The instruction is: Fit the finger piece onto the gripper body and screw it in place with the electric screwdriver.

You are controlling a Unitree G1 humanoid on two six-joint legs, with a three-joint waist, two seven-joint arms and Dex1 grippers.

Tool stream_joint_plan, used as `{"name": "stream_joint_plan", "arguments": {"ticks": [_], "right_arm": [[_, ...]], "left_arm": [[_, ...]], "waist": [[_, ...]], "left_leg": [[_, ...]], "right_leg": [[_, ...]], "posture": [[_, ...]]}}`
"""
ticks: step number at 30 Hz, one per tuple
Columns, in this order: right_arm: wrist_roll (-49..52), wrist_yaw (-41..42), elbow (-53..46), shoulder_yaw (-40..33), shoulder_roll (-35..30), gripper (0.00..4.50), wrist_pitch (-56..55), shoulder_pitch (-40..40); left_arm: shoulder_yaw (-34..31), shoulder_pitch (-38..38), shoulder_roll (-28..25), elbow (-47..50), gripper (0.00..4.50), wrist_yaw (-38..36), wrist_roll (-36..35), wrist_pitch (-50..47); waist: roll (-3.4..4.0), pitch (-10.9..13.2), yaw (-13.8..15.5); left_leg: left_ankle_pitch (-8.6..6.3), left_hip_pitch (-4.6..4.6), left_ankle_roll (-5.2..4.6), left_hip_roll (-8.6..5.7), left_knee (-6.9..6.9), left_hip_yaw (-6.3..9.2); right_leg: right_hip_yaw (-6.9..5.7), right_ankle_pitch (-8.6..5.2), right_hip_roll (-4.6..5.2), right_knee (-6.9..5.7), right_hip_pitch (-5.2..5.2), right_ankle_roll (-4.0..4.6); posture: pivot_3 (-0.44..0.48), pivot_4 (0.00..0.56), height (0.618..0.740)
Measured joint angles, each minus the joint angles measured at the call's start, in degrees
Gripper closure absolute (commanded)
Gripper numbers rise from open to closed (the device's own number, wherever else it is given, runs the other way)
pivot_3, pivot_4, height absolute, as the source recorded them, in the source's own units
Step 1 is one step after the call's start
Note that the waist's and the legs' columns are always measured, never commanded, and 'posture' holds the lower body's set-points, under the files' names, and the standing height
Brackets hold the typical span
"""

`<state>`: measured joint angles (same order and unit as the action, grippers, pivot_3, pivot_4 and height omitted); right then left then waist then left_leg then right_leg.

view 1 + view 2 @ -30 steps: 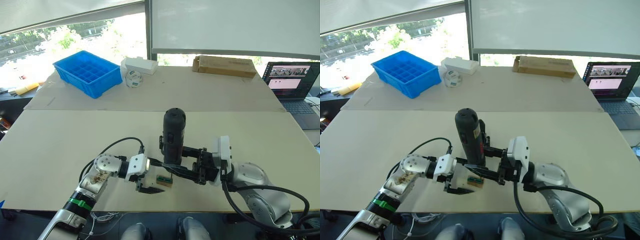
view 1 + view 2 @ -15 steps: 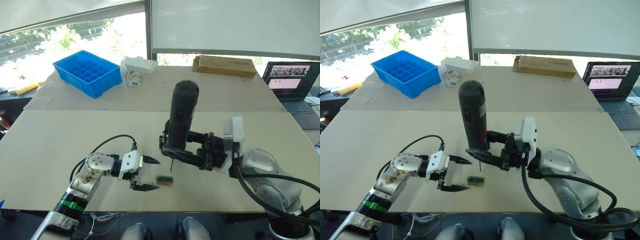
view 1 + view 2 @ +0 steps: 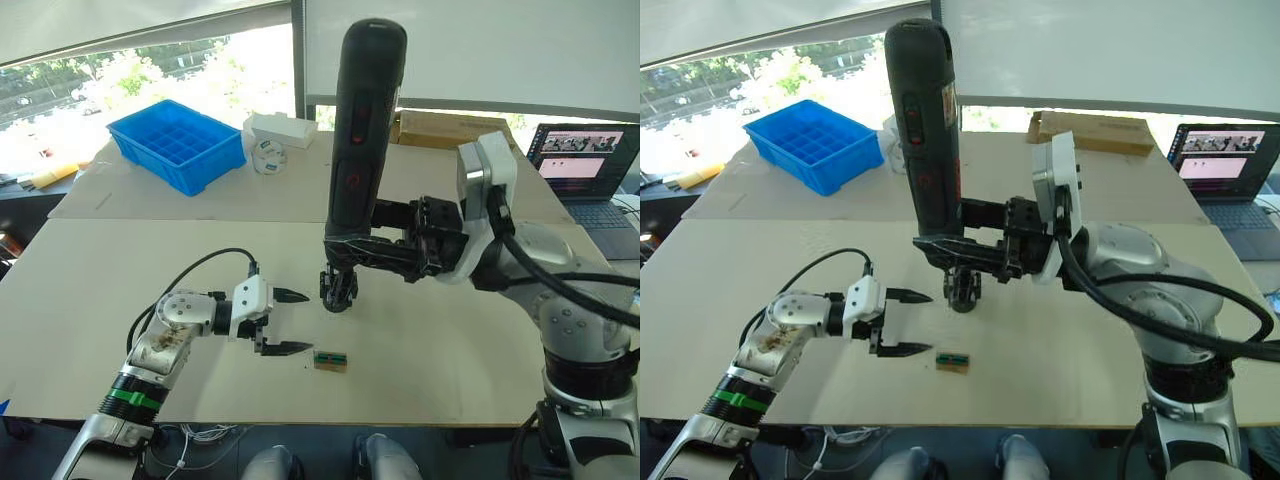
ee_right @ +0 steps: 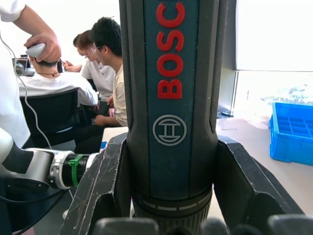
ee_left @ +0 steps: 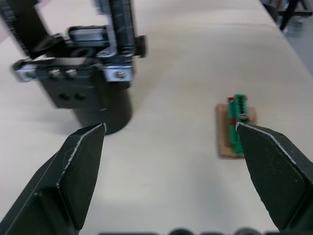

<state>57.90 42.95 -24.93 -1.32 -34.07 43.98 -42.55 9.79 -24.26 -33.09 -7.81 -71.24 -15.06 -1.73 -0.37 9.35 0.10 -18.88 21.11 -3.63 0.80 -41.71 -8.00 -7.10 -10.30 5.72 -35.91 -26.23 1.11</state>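
Note:
My right gripper (image 3: 352, 252) is shut on the electric screwdriver (image 3: 362, 130), a long black cylinder with red lettering (image 4: 171, 54). It stands upright, high above the table. Below its lower end the gripper body (image 3: 338, 290) stands on the table, a small black assembly with a round base (image 5: 100, 105) and a blocky top. My left gripper (image 3: 288, 322) hovers open just left of it, fingers (image 5: 80, 169) spread wide with nothing between them. I cannot make out the finger piece as a separate part.
A small brown-and-green block (image 3: 330, 360) lies near the front edge, right of my left gripper. A blue compartment tray (image 3: 177, 145), white box (image 3: 278, 130), cardboard box (image 3: 450, 131) and laptop (image 3: 583, 165) sit at the back. People are seated beyond the table (image 4: 105, 73).
The right arm has lifted the screwdriver high off the table, uncovering the gripper body. The left gripper has drawn back to the left.

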Motion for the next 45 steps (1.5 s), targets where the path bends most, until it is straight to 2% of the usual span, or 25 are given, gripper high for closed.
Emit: {"name": "stream_joint_plan", "arguments": {"ticks": [10, 15, 27, 45], "right_arm": [[-2.59, -2.04, 12.53, 3.08, 5.01, 2.58, 5.36, -15.24], [-6.19, -1.63, 15.78, 5.02, 6.16, 2.58, 5.37, -17.89], [-16.16, 2.46, 20.05, 8.20, 7.28, 2.58, 5.16, -18.15], [-19.49, 4.34, 19.70, 8.27, 8.19, 2.58, 5.15, -14.67]], "left_arm": [[-0.27, -4.76, 1.50, -7.42, 0.00, -0.27, 0.59, 1.57], [-0.10, -5.98, 2.30, -10.40, 0.00, -0.89, 1.57, 3.05], [0.38, -10.29, 6.31, -18.01, 0.00, -1.20, 4.19, 6.97], [0.39, -13.71, 8.39, -23.23, 0.00, -1.48, 5.95, 9.18]], "waist": [[0.00, 0.00, -0.80], [0.00, 0.00, -0.80], [0.00, 0.00, -0.96], [-0.01, 0.00, -1.01]], "left_leg": [[0.00, 0.05, 0.00, 0.02, 0.01, -0.03], [0.00, 0.09, 0.01, 0.02, 0.01, -0.04], [0.01, 0.12, 0.01, 0.03, 0.01, -0.05], [0.01, 0.13, 0.02, 0.03, 0.01, -0.04]], "right_leg": [[-0.04, 0.03, -0.04, -0.17, -0.02, -0.04], [-0.09, 0.04, -0.05, -0.17, -0.01, -0.07], [-0.10, 0.05, -0.07, -0.14, -0.02, -0.09], [-0.11, 0.05, -0.08, -0.13, -0.02, -0.10]], "posture": [[0.000, 0.150, 0.738], [0.000, 0.150, 0.738], [0.000, 0.150, 0.738], [0.000, 0.150, 0.738]]}}
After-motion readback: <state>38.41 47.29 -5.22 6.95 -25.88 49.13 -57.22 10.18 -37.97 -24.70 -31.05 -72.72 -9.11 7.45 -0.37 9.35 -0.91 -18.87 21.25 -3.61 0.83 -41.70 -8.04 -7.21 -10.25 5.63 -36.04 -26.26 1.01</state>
